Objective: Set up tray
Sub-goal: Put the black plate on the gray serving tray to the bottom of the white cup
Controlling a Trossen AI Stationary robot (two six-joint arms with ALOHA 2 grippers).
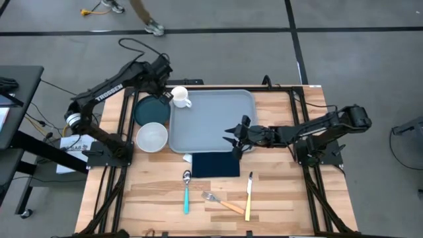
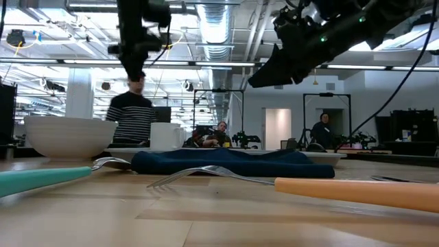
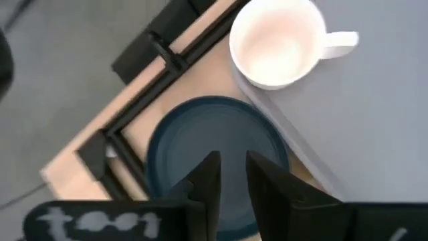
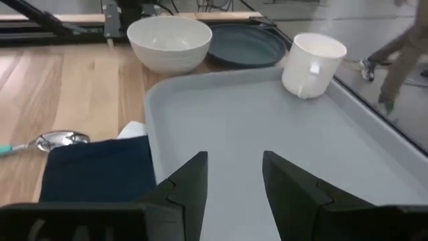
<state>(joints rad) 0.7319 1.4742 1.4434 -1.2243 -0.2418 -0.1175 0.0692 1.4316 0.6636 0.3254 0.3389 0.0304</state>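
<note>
The light grey-blue tray (image 1: 218,112) lies flat at the table's middle. A white mug (image 1: 181,98) stands upright in its far-left corner. The dark teal plate (image 1: 147,109) lies on the wood just left of the tray. My left gripper (image 1: 167,94) hovers open above the plate (image 3: 200,134), beside the mug (image 3: 277,40); its fingers stand a narrow gap apart (image 3: 232,181). My right gripper (image 1: 231,139) hangs open above the tray's near-right part (image 4: 254,120), pointing toward the table's left.
A white bowl (image 1: 152,137) stands left of the tray, nearer than the plate. A dark navy napkin (image 1: 215,164) lies against the tray's near edge. A teal-handled spoon (image 1: 186,192), a fork (image 1: 221,201) and a yellow-handled knife (image 1: 249,195) lie nearer still. People show in the room behind.
</note>
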